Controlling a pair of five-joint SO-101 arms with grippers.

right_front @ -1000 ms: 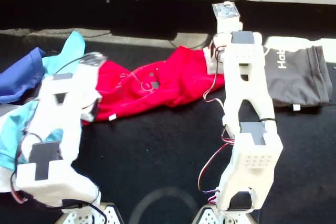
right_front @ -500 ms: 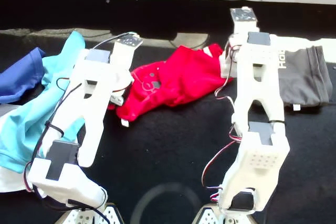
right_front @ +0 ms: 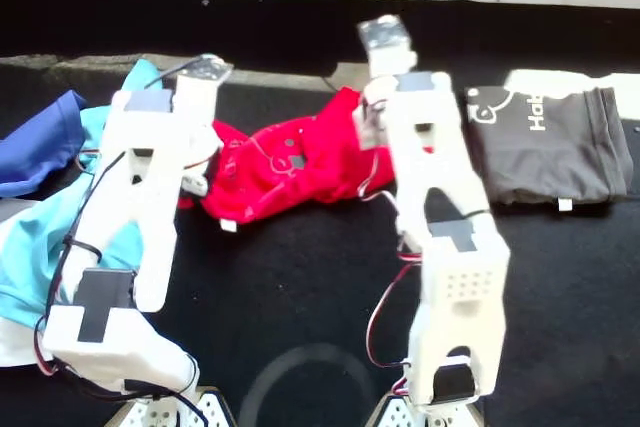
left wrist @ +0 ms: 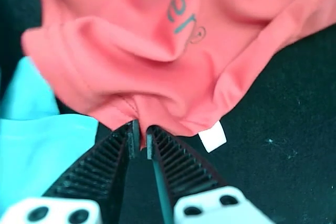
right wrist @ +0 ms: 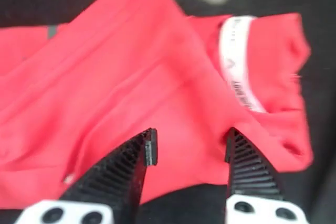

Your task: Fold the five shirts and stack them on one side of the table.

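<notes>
A crumpled red shirt (right_front: 290, 162) lies mid-table. My left gripper (right_front: 200, 182) is at its left end; in the left wrist view that gripper (left wrist: 137, 136) is shut on a fold of the red shirt (left wrist: 157, 61), next to a white tag (left wrist: 212, 136). My right gripper (right_front: 372, 137) hangs over the shirt's right end. It stands open (right wrist: 191, 148) just above the red cloth (right wrist: 105, 93) near the collar label (right wrist: 236, 61). A folded dark grey shirt (right_front: 555, 147) lies at the right.
A light blue shirt (right_front: 40, 237) and a dark blue shirt (right_front: 40, 142) are heaped at the left, under and beside the left arm. A white cloth (right_front: 12, 342) shows at the left edge. Black tabletop (right_front: 300, 287) is bare in front of the red shirt.
The right arm has swung left, from beside the grey shirt to over the red shirt's right end. The left gripper dragged the red shirt's left end, bunching it up.
</notes>
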